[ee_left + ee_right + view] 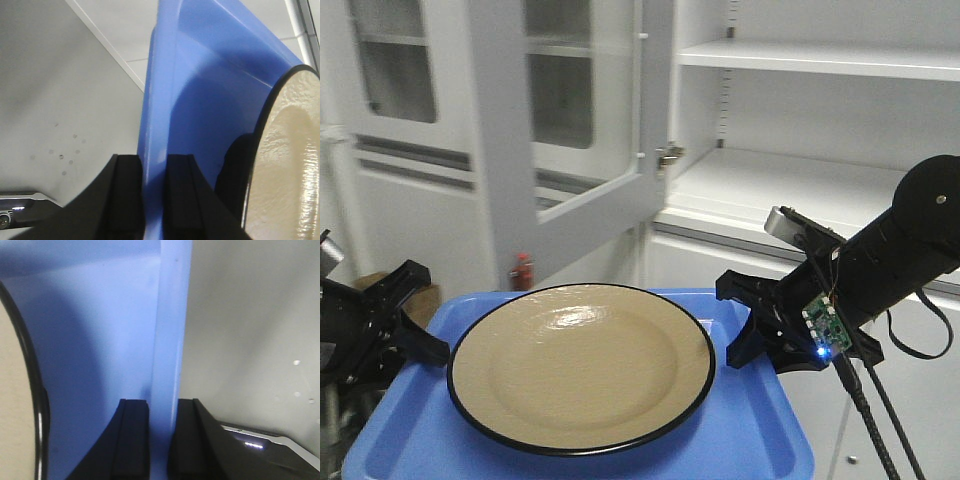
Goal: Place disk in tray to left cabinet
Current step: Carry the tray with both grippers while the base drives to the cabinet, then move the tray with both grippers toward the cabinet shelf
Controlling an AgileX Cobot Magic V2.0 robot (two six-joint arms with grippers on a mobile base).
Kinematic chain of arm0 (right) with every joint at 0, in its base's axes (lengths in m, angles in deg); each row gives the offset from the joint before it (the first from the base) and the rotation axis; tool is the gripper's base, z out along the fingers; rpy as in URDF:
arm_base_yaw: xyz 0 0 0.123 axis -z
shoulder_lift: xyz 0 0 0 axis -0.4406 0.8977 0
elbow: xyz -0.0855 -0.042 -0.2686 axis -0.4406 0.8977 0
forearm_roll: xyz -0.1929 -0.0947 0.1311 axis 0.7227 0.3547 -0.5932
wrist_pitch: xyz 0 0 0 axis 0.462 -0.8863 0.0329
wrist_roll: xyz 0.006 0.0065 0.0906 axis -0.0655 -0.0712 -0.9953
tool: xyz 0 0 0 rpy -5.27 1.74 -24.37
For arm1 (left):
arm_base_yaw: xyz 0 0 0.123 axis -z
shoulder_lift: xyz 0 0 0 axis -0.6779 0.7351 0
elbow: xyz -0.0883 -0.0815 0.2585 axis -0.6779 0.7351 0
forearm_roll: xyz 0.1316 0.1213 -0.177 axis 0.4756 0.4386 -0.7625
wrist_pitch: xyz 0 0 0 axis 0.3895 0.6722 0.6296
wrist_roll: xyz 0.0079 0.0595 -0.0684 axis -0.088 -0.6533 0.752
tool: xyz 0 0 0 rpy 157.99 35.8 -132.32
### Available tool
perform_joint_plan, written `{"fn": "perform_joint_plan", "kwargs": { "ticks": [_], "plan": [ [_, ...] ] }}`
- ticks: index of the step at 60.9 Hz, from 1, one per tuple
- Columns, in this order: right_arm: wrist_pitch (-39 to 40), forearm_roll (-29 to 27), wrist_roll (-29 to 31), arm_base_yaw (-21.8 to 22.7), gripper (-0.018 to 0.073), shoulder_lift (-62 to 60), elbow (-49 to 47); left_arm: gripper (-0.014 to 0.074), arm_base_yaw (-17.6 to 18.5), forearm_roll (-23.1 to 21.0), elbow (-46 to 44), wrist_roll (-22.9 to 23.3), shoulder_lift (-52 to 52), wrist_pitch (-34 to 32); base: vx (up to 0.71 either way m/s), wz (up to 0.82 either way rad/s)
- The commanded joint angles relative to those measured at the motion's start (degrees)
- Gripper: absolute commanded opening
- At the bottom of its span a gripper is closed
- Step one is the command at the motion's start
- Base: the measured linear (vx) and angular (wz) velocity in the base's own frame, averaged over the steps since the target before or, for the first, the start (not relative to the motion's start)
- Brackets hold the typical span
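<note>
The tan disk [580, 365] with its thin black rim lies flat in the blue tray [760, 430], which is held up between both arms. My left gripper [415, 340] is shut on the tray's left rim [155, 150], one finger on each side of it. On the opposite side, my right gripper [745, 320] is shut on the right rim [167, 365]. The disk's edge shows in both wrist views [285, 165] [12, 405]. Behind the tray stands the left cabinet [790, 190], open, with white shelves.
The cabinet's glass-paned door [570, 120] hangs swung open above the tray's far left part. A second shelf [820, 58] sits higher up. Closed white lower doors [700, 265] are below the shelf. A small red object [523, 270] stands on the floor behind.
</note>
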Motion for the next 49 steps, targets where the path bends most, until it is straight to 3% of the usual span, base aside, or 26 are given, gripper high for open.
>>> {"fn": "perform_joint_plan", "kwargs": {
  "ticks": [1,49],
  "plan": [
    [1.87,-12.10,0.67,-1.52,-0.0004,-3.09,-2.28,0.0000,2.01,-13.24,-2.05,1.34,-2.57,1.14,0.14,-0.54],
    [1.70,-12.10,0.67,-1.52,-0.0004,-3.09,-2.28,0.0000,2.01,-13.24,-2.05,1.34,-2.57,1.19,0.15,-0.46]
  ]
}}
